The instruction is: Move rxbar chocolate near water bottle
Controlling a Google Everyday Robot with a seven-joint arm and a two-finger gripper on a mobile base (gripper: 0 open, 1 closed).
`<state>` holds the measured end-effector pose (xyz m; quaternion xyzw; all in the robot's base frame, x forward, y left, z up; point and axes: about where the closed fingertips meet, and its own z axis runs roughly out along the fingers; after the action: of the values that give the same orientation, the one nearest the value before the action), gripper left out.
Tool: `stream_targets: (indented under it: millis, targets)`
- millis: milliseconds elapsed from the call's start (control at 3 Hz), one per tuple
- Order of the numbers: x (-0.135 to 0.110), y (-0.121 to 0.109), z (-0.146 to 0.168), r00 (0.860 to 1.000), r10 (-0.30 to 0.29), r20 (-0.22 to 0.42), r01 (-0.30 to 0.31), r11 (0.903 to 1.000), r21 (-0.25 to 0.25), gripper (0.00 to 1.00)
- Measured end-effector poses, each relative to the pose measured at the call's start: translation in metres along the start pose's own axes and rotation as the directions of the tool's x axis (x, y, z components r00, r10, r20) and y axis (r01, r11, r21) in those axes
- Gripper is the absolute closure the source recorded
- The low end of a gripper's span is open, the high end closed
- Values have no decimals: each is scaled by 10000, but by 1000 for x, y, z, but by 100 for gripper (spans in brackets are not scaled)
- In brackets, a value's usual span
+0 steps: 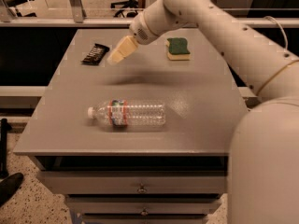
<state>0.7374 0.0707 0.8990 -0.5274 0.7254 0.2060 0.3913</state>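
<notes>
Hovering w/ fingers spread apart & empty, the gripper [113, 59] may shove the rxbar chocolate [95, 53], just left of its tips, off the table [201, 106], away from the water bottle [127, 115].

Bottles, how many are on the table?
1. The bottle lies on its side near the table's front edge. The gripper hovers beside the bar, back left. The arm could hide others.
</notes>
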Motion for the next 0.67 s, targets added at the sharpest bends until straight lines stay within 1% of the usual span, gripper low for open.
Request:
stream_targets:
  millis: [333,667]
  targets:
    - [11,14,-63,9965,-750,-373,749,9972,-40,25]
    - [21,20,-93,9942,-1014,-365,1013,9948,-48,31]
